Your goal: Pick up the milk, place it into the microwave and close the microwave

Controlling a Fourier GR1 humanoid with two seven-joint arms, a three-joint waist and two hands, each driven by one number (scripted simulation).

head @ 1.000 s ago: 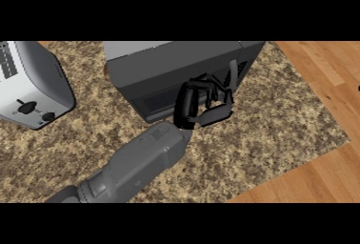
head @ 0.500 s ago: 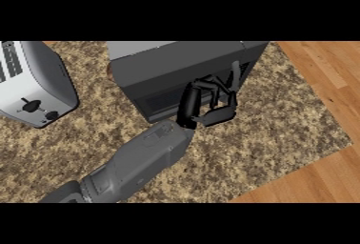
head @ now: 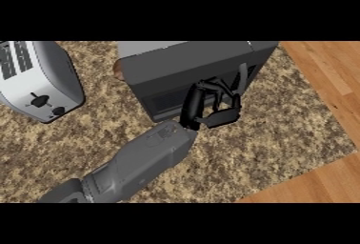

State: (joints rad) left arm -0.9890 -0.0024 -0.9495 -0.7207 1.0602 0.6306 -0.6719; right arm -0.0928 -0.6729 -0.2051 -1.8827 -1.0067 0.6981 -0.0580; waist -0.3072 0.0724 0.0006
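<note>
Head view shows one grey forearm coming up from the lower edge, its black hand point(head: 209, 106) set against the front of the microwave point(head: 190, 71). Which hand it is cannot be settled from this angle; by its slant it is probably the left. The fingers are curled inward and hold nothing visible, with the knuckles toward the dark door point(head: 169, 97), a posture that suits pushing the door home rather than grasping. The door looks flush or nearly flush with the body just ahead of the hand. No milk shows anywhere around the hand, so it is likely already inside, behind the door. Well off to the hand's left stands a toaster point(head: 38, 78) on the speckled counter point(head: 281, 138), clear of the work.
</note>
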